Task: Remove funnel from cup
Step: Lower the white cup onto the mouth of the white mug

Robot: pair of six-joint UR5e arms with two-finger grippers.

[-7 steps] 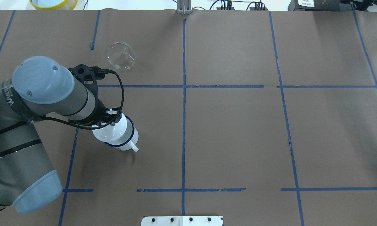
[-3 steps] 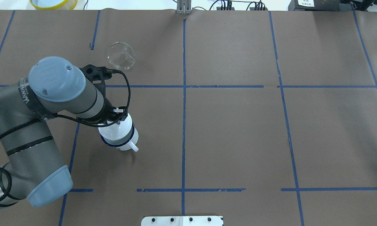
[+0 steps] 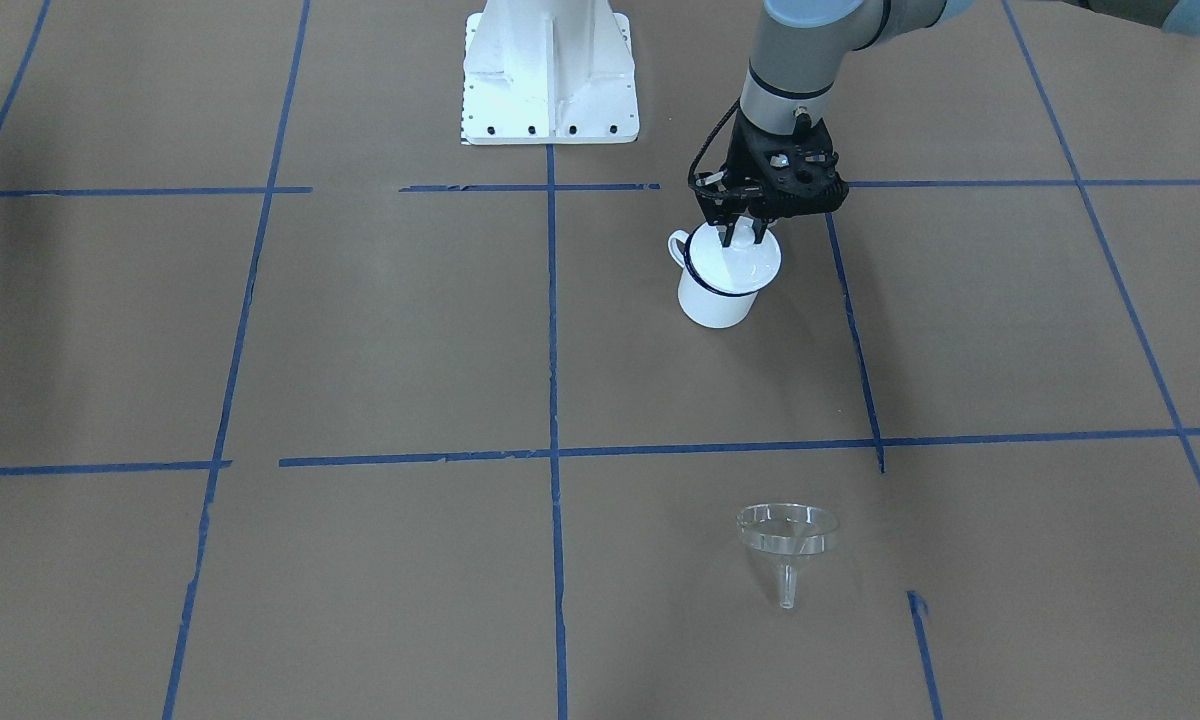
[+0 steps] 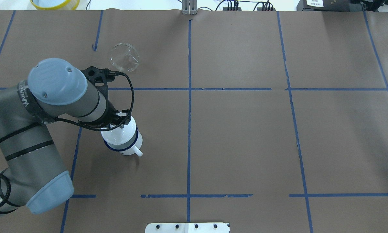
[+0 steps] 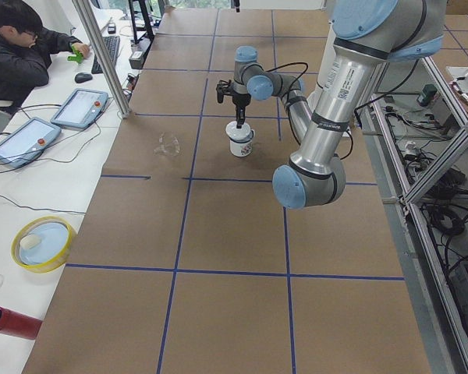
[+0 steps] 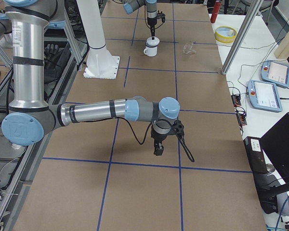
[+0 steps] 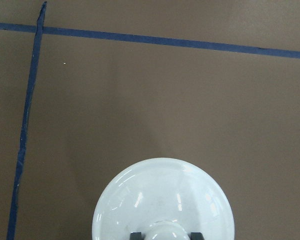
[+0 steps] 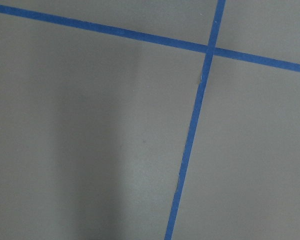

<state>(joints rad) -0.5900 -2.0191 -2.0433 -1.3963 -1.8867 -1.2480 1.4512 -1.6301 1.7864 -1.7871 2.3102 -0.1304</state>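
- Brown-paper worktop [image 4: 245,129], blue tape [image 4: 189,129] grid.
- Funnel [image 4: 124,57] on the worktop, far side, well apart from cup [image 3: 712,300].
- Left arm [image 4: 51,97] above cup; left jaws narrow, gripping knob of white lid [image 7: 165,200].
- Right jaws: empty; cannot tell whether open or closed.

Overhead and front-facing cameras oppose each other, sharing the cup [image 3: 715,302] (wrist cameras look down).
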